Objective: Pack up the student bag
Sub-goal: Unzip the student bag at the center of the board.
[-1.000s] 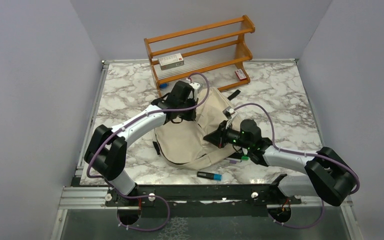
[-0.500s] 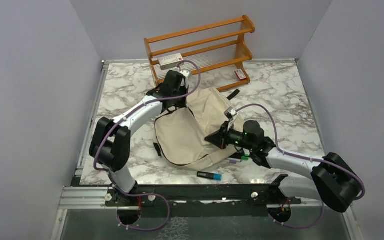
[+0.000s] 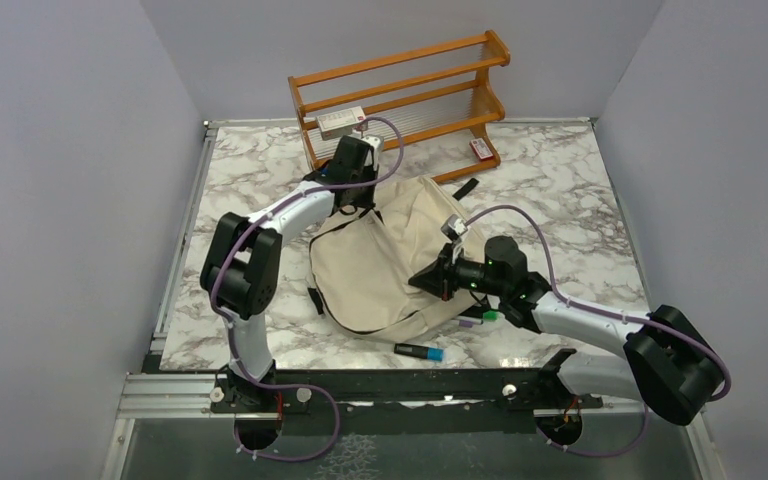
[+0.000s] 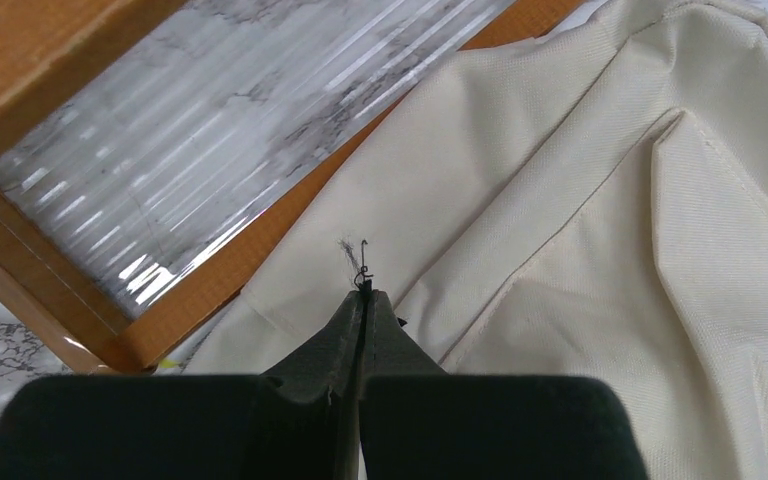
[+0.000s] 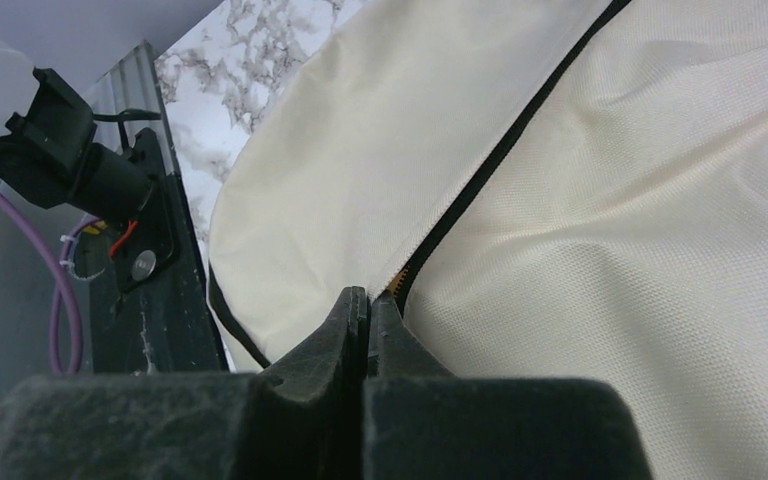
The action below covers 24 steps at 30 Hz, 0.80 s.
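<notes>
No lettering is legible in any view. The small box on the wooden rack carries reddish markings too small to read, as does the red-and-white packet beside the rack.

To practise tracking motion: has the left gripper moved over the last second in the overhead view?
Yes. The left gripper has moved up the view, away from the robot's side, closer to the wooden rack.
</notes>
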Motion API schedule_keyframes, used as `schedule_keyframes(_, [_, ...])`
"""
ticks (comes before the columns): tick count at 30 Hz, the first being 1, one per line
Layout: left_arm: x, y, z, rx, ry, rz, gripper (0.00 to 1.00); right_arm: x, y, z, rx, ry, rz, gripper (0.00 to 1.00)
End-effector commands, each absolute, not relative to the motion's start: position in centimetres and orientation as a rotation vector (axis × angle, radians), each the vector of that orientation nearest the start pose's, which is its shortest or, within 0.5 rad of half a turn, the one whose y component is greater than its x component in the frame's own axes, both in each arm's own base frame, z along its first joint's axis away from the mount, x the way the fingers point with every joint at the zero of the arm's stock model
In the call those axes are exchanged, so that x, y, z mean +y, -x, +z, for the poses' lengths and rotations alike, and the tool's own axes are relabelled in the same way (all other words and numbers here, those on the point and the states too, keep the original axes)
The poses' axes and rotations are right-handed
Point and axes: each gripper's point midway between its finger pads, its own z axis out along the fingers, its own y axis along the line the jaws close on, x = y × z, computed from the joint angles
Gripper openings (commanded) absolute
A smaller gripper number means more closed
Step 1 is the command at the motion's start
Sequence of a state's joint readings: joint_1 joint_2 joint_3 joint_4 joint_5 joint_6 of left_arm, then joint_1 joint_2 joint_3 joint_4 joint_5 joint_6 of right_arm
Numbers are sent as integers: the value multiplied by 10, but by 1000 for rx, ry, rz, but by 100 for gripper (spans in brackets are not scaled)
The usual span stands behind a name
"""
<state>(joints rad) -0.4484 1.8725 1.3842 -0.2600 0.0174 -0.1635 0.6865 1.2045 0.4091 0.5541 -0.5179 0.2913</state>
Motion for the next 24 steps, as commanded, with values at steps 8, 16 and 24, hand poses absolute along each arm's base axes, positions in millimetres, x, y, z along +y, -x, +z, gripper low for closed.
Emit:
schedule_keyframes(8, [-185,-463,208,2073,-122,-346,44,293,-215,173,1791,713,1074,39])
schedule_keyframes(16, [-107,-385,189,2158,214,-96,54,272,-256,184,1916,529,823,47])
schedule_keyframes(24, [-116,-312,131,2267,378,-343,71,251,-290,166,2107,379,559,56])
